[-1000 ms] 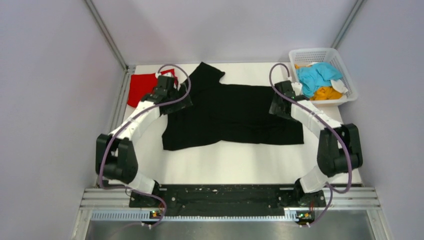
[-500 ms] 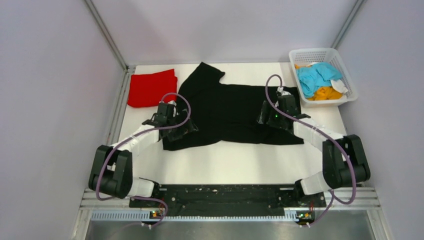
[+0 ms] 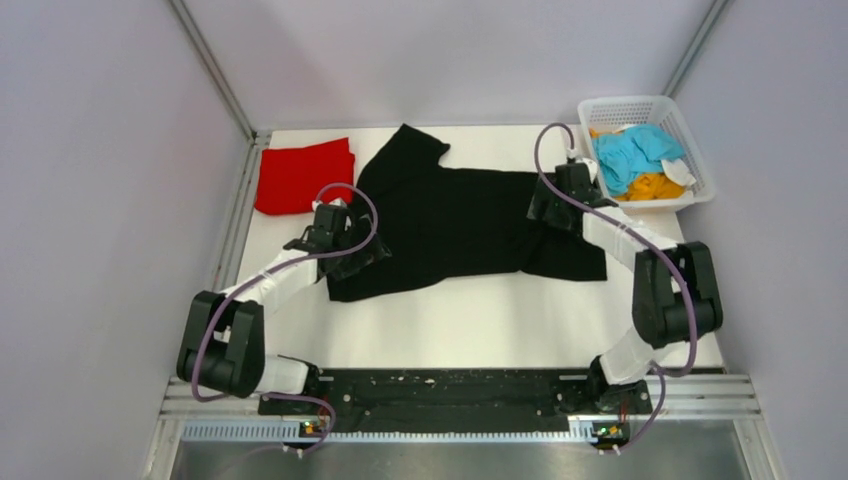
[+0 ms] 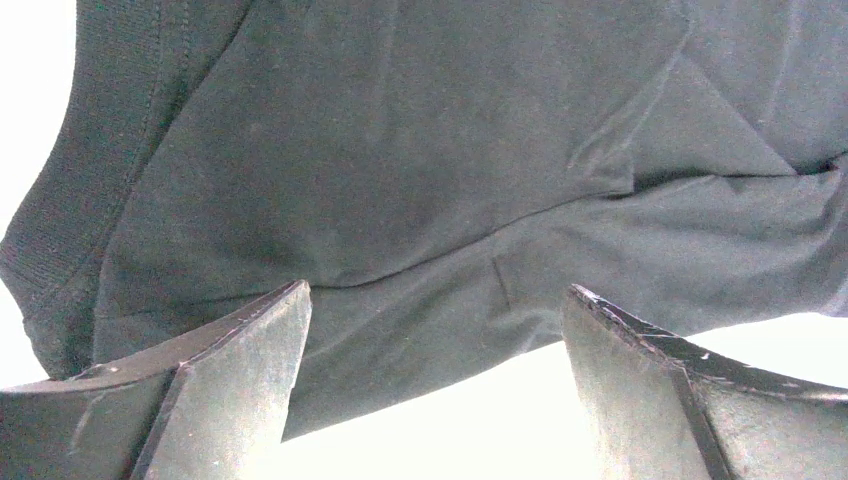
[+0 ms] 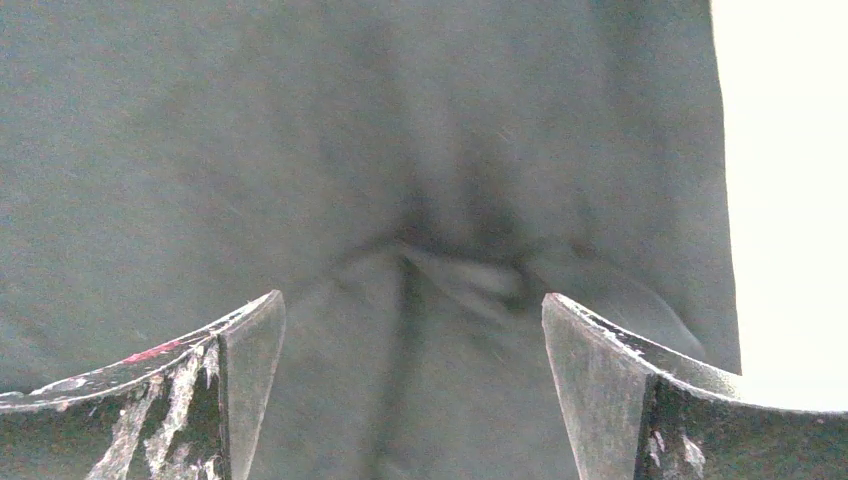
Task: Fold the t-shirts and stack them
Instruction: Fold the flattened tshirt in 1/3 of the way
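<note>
Black t-shirt (image 3: 450, 225) flat below; left fingers (image 4: 220, 390) and right fingers (image 5: 640, 400) pointing down, apart, empty; right ones farther back than before.

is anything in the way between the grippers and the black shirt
Nothing visible. The left gripper and right gripper both hang with jaws open right over the black t-shirt; only its bare cloth and the white table show between them.

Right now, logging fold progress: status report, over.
Left gripper open, right gripper open, both over black t-shirt. Shirt spread out, not yet folded. Red t-shirt folded far left, basket far right, neither in the way.
</note>
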